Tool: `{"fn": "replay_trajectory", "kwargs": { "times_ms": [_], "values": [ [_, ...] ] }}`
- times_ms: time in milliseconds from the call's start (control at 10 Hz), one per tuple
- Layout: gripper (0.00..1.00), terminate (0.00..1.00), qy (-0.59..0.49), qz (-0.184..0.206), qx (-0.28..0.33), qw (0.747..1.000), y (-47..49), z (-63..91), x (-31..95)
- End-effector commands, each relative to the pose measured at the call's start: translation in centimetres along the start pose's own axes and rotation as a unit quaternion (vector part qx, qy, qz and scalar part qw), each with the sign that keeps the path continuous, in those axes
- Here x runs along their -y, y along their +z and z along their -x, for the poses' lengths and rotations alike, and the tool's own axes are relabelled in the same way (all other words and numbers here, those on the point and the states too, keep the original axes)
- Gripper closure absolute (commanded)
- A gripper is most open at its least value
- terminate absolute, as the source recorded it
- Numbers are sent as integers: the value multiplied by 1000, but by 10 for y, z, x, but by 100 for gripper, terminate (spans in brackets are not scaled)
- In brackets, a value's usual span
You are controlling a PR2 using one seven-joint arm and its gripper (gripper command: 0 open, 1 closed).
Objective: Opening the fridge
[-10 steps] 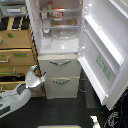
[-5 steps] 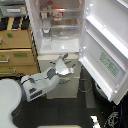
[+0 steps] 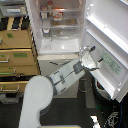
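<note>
The tall white fridge [image 3: 59, 46] stands with its large upper door [image 3: 106, 35] swung wide open toward the exterior view's right. White shelves holding a few items [image 3: 55, 15] show inside. A green-and-white label [image 3: 113, 63] sits low on the door's inner face. My arm [image 3: 65, 77] reaches up from the lower left across the fridge's lower front. My gripper [image 3: 91, 56] is at the door's lower inner edge, near the hinge side. The picture is too blurred to show how its fingers stand. The lower drawers are mostly hidden behind my arm.
A tan wooden drawer cabinet [image 3: 17, 55] stands against the fridge on the exterior view's left, one drawer pulled out a little. My white shoulder [image 3: 37, 102] fills the lower left. Cables [image 3: 112, 119] lie on the dark floor at the lower right, below the open door.
My arm has swung up and to the right from the lower left. The gripper went from beside the lower drawers to the open door's lower inner edge.
</note>
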Motion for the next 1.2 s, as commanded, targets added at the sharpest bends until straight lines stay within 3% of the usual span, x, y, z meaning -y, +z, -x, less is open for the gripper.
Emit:
{"fn": "replay_trajectory", "kwargs": {
  "times_ms": [100, 300, 500, 700, 800, 1200],
  "values": [
    [0, 0, -26, 4, -94, 995, -162, -569, 218],
    [0, 0, 66, 25, -96, 993, -167, -636, 202],
    [0, 0, -10, 39, -64, 997, -139, -641, 257],
    [0, 0, -144, -13, -90, 985, -192, -497, 230],
    [0, 0, -213, -8, -135, 968, -245, -247, 163],
    [0, 0, -163, 21, -229, 959, -287, -53, -30]
  ]
}}
